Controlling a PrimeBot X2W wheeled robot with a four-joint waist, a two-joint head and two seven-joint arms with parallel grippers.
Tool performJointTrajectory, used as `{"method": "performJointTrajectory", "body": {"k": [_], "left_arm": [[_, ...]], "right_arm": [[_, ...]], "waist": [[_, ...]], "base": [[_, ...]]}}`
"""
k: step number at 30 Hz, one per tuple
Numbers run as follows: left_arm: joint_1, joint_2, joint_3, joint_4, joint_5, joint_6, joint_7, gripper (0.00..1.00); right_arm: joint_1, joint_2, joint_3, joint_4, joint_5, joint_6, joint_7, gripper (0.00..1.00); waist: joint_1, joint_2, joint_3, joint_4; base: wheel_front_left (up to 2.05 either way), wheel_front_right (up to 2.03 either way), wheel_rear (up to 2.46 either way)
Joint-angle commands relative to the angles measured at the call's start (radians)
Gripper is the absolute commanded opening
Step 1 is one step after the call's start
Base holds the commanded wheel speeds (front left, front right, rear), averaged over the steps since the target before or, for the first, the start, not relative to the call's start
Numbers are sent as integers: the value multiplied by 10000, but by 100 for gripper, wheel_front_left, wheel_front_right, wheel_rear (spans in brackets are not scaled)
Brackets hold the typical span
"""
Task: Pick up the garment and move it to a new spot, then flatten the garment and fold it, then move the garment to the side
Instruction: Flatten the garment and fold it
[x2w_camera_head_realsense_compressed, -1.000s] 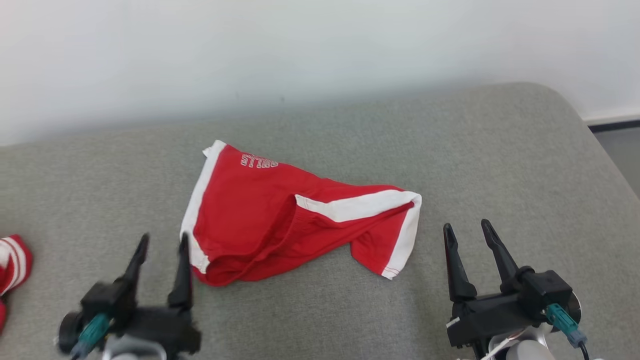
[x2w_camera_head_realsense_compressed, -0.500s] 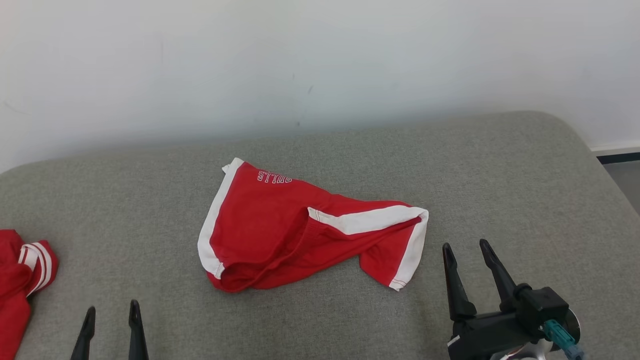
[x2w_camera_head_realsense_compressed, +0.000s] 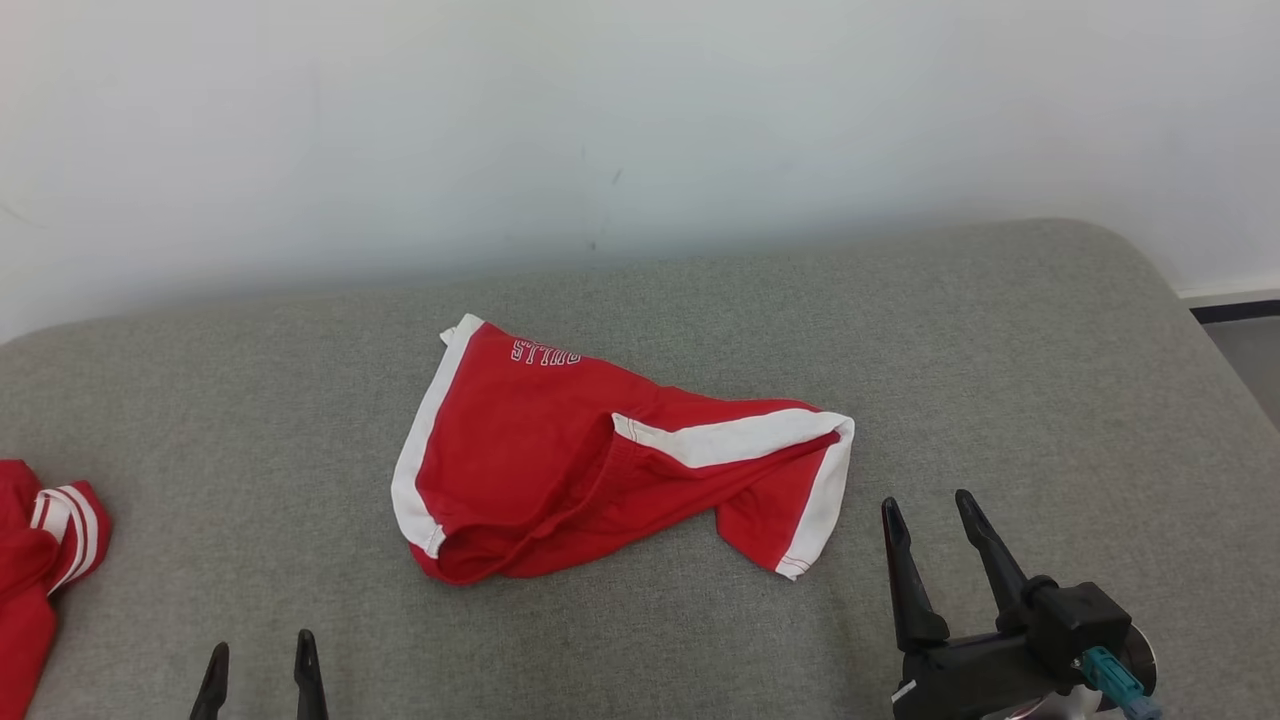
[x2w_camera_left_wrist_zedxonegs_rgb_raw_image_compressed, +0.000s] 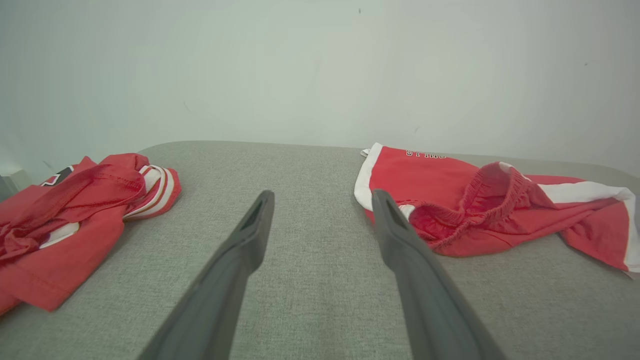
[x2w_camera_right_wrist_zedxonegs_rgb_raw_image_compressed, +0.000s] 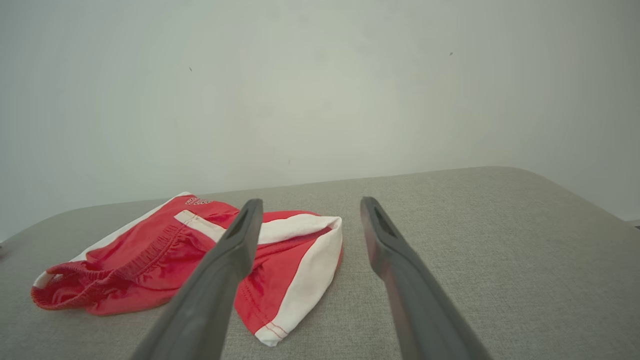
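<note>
The garment (x2w_camera_head_realsense_compressed: 600, 460) is a pair of red shorts with white trim, lying rumpled in the middle of the grey cushion; it appears at the right of the left wrist view (x2w_camera_left_wrist_zedxonegs_rgb_raw_image_compressed: 480, 205) and at the left of the right wrist view (x2w_camera_right_wrist_zedxonegs_rgb_raw_image_compressed: 190, 255). My left gripper (x2w_camera_head_realsense_compressed: 260, 655) stands open at the bottom left, well short of the shorts, with nothing between its fingers (x2w_camera_left_wrist_zedxonegs_rgb_raw_image_compressed: 250, 235). My right gripper (x2w_camera_head_realsense_compressed: 925, 505) is open at the lower right, just right of the shorts' white-edged leg, empty as well (x2w_camera_right_wrist_zedxonegs_rgb_raw_image_compressed: 310, 205).
A second red garment with white stripes (x2w_camera_head_realsense_compressed: 45, 540) lies at the cushion's far left edge (x2w_camera_left_wrist_zedxonegs_rgb_raw_image_compressed: 75, 200). The grey cushion (x2w_camera_head_realsense_compressed: 1000, 380) ends at a white wall behind and rounds off at the right, where floor shows (x2w_camera_head_realsense_compressed: 1245, 340).
The head camera tilted up, so the whole scene sits lower in the picture. My left gripper drew back from the shorts' left edge toward the bottom of the view. The shorts have not moved.
</note>
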Motion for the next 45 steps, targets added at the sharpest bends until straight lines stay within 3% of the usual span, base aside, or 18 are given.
{"method": "performJointTrajectory", "body": {"k": [1, 15, 30, 43, 45], "left_arm": [[-69, -8, -35, -44, -31, 63, -34, 100], [-1313, -9, -1126, 213, -400, -368, -34, 100], [-6273, 190, -4520, 4499, -2611, -430, -34, 100], [-7437, 666, -5523, 5881, -4014, -429, -34, 100], [-7548, 705, -5551, 5816, -4053, -429, -34, 29]], "right_arm": [[-82, 18, 34, 10, -33, -25, -1, 100], [-399, 17, 129, -97, -134, -25, -1, 100], [-1192, 20, 368, 31, 94, -25, -1, 100], [-1275, 23, 267, -47, 291, -25, -1, 100], [-1319, 21, 302, -43, 339, -25, 0, 100]], "waist": [[0, 0, 15, -6], [0, 0, 976, -126], [0, 0, 2464, -1366], [0, 0, 2763, -1799], [0, 0, 2770, -1768]], "base": [[0, 0, 0], [0, 0, 0], [0, 0, 0], [0, 0, 0], [0, 0, 0]]}}
